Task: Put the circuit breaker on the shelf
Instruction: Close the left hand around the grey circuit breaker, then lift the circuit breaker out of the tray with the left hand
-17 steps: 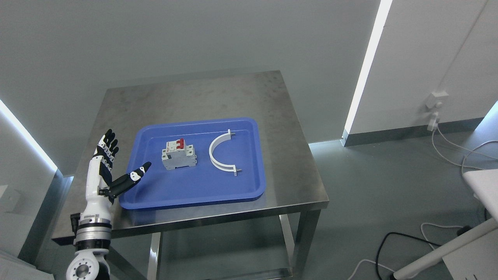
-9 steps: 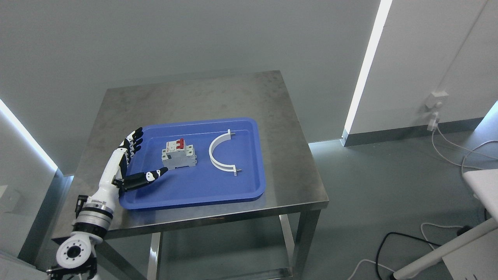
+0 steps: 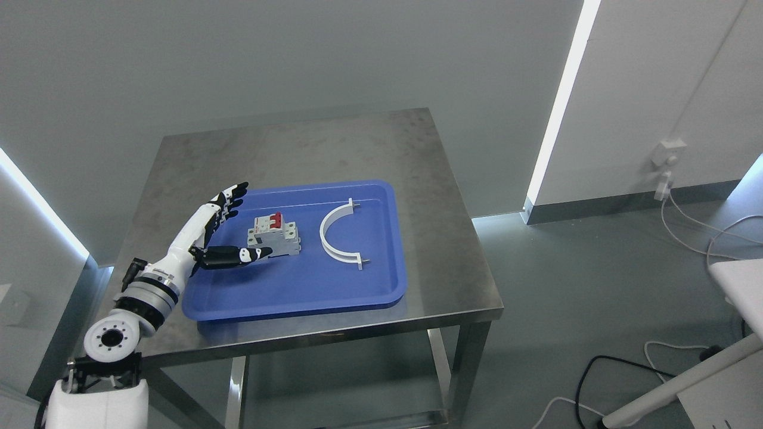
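A grey circuit breaker (image 3: 276, 236) with red switches lies on the left half of a blue tray (image 3: 310, 292) on a steel table. My left hand (image 3: 244, 223) reaches in from the lower left, fingers spread open. Its thumb tip sits at the breaker's near left corner and its other fingers point past the breaker's far left side. The hand holds nothing. My right arm does not show.
A white half-ring clamp (image 3: 337, 235) lies on the tray right of the breaker. The steel table (image 3: 310, 143) has a lower shelf (image 3: 334, 381) under it. Cables and a white stand leg lie on the floor at the right.
My left arm has swung forward and right over the tray, bringing the open hand from the table's left edge up to the breaker. Breaker and clamp have not moved.
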`<state>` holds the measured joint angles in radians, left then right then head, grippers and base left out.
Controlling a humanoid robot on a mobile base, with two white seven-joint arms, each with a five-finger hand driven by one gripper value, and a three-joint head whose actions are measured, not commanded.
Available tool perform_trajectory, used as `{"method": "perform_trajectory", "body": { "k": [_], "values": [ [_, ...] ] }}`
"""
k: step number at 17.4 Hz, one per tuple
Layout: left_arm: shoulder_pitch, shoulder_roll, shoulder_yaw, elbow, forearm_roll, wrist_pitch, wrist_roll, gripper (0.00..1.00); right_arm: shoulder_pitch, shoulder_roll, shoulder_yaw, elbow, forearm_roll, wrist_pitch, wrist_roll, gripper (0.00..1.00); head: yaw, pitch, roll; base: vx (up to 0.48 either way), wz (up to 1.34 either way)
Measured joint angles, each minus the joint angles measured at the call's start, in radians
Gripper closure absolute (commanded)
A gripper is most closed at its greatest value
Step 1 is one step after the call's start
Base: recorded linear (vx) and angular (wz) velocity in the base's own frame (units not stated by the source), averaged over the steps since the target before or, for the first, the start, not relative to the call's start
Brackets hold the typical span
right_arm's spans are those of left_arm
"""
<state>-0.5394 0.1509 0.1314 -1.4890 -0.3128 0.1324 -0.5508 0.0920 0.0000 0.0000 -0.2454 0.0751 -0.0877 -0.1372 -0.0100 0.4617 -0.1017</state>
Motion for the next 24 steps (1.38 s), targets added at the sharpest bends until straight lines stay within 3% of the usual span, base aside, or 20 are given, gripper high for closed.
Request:
{"method": "perform_trajectory", "body": {
  "k": [3, 7, 11, 15, 16, 17, 21, 24],
  "values": [
    [-0.016, 0.009, -0.025, 0.017, -0.018, 0.008, -0.007, 0.12, 0.000, 0.000, 0.000, 0.000, 0.000, 0.000, 0.000, 0.00, 0.0000, 0.000, 0.000, 0.000, 0.00],
    [-0.025, 0.016, -0.044, 0.038, -0.032, 0.012, -0.008, 0.30, 0.000, 0.000, 0.000, 0.000, 0.000, 0.000, 0.000, 0.00, 0.0000, 0.000, 0.000, 0.000, 0.00],
    [-0.020, 0.019, -0.050, 0.055, -0.039, -0.027, -0.006, 0.48, 0.000, 0.000, 0.000, 0.000, 0.000, 0.000, 0.000, 0.00, 0.0000, 0.000, 0.000, 0.000, 0.00],
    [0.002, 0.020, -0.053, 0.068, -0.043, -0.089, -0.004, 0.59, 0.000, 0.000, 0.000, 0.000, 0.000, 0.000, 0.000, 0.00, 0.0000, 0.000, 0.000, 0.000, 0.00],
    [0.009, 0.020, -0.052, 0.072, -0.043, -0.100, -0.004, 0.83, 0.000, 0.000, 0.000, 0.000, 0.000, 0.000, 0.000, 0.00, 0.0000, 0.000, 0.000, 0.000, 0.00],
    [0.014, 0.019, -0.049, 0.077, -0.044, -0.114, -0.002, 0.99, 0.000, 0.000, 0.000, 0.000, 0.000, 0.000, 0.000, 0.00, 0.0000, 0.000, 0.000, 0.000, 0.00],
    [0.005, -0.018, 0.002, 0.108, -0.038, -0.269, 0.003, 0.99, 0.000, 0.000, 0.000, 0.000, 0.000, 0.000, 0.000, 0.00, 0.0000, 0.000, 0.000, -0.001, 0.00],
    [-0.033, -0.051, 0.051, 0.128, 0.033, -0.354, 0.096, 0.98, 0.000, 0.000, 0.000, 0.000, 0.000, 0.000, 0.000, 0.00, 0.0000, 0.000, 0.000, -0.007, -0.04]
  ]
}}
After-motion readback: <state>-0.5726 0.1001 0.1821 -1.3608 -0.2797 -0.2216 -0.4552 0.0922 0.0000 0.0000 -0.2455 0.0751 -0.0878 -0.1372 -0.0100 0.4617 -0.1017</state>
